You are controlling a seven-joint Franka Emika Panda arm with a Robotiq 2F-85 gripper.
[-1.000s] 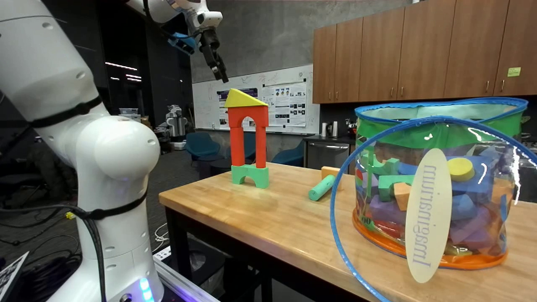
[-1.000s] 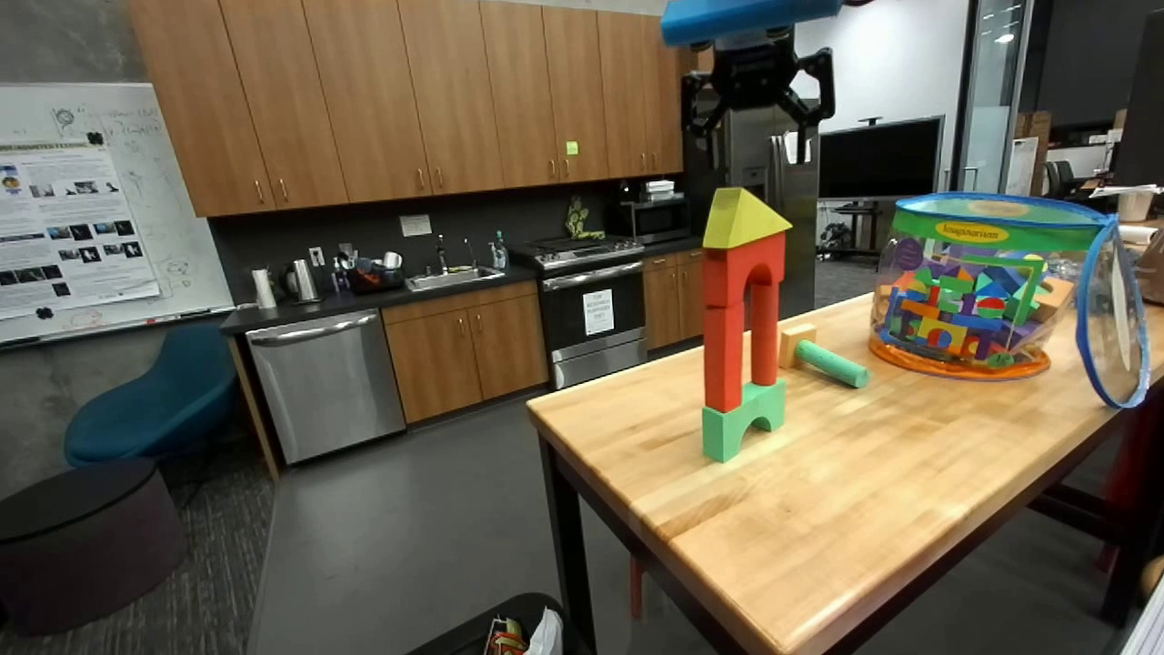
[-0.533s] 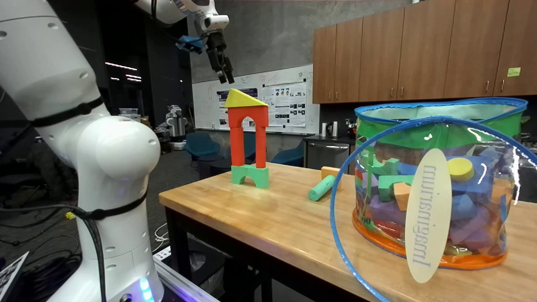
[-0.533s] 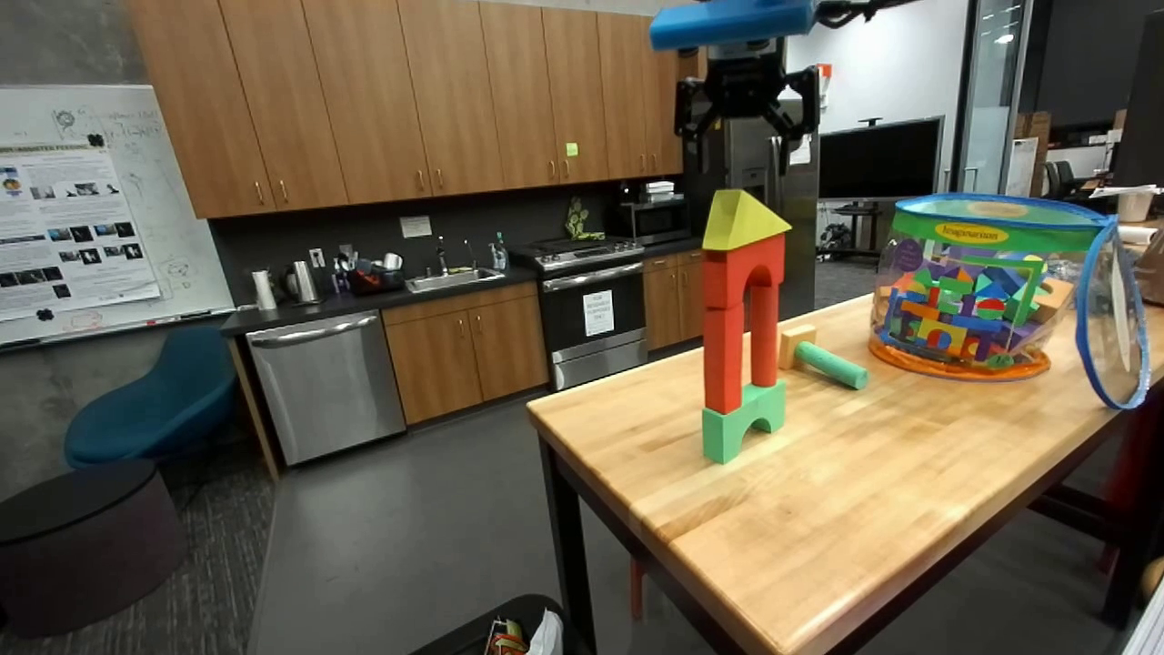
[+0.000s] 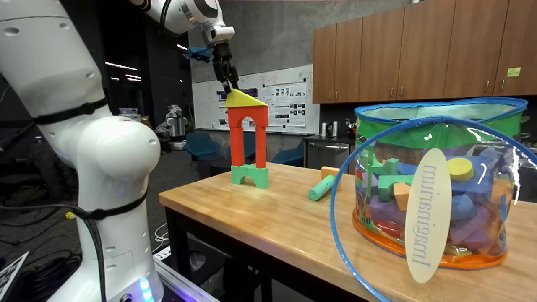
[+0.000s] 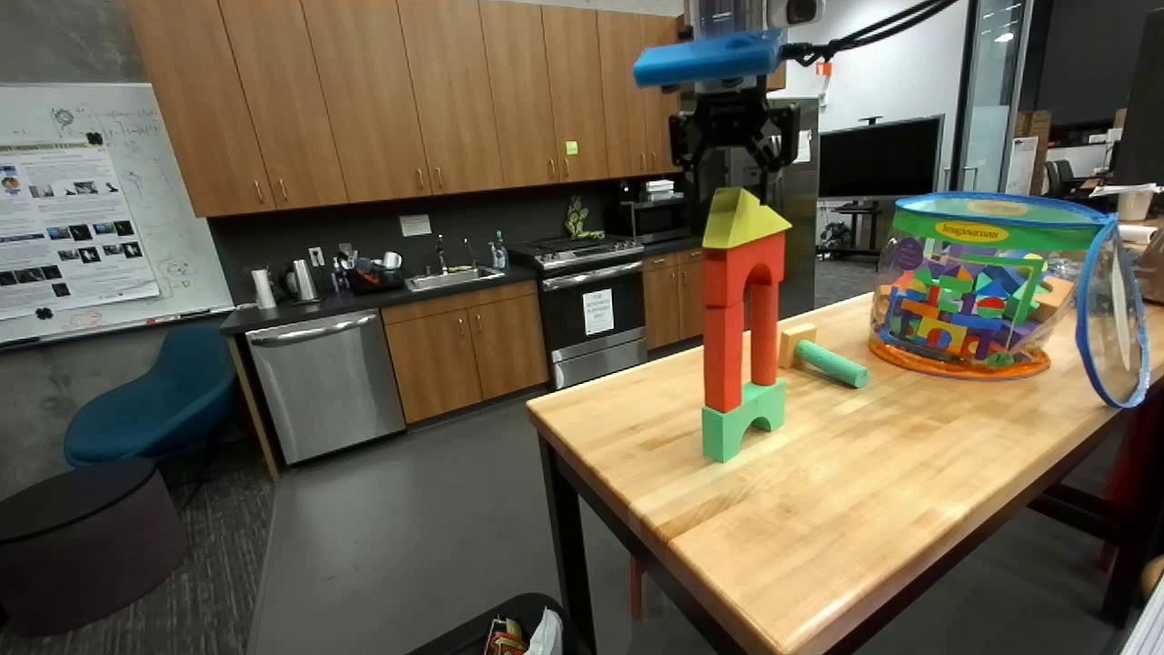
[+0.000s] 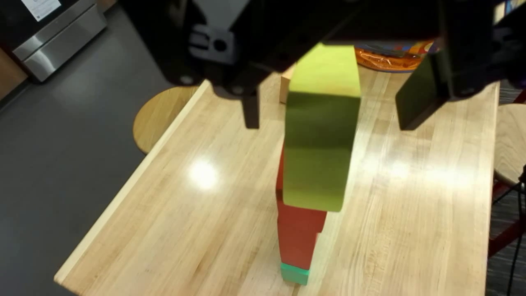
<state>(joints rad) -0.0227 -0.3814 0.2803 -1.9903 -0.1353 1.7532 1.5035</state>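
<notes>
On top of the red arch: the yellow wedge block rests here with its peak upward, and it is the uppermost piece.
Gripper: it points downward, just at the peak of the yellow wedge block.
Fingers: in the wrist view they stand apart, one at each side of the yellow wedge block, and I see a gap between the block and each of them.
Red pillars: two of them stand upright with a space between and carry the red arch; in an exterior view the nearer one has flat faces, while the farther one looks round.
Green arch: it is the lowest piece, set on the wooden table, with its opening toward the tabletop.
Green cylinder: it lies on its side, apart from the green arch; one end is close against a tan block, and whether they touch I cannot tell.
Clear bag: it stands on the same table and holds many coloured blocks; its round lid with the blue edge hangs open.
White arm: it rises beside the table, and a blue part shows near its wrist.
Wooden cabinets: in an exterior view they hang above a steel dishwasher and a black stove.
Teal chair: it stands close to a dark round stool.
</notes>
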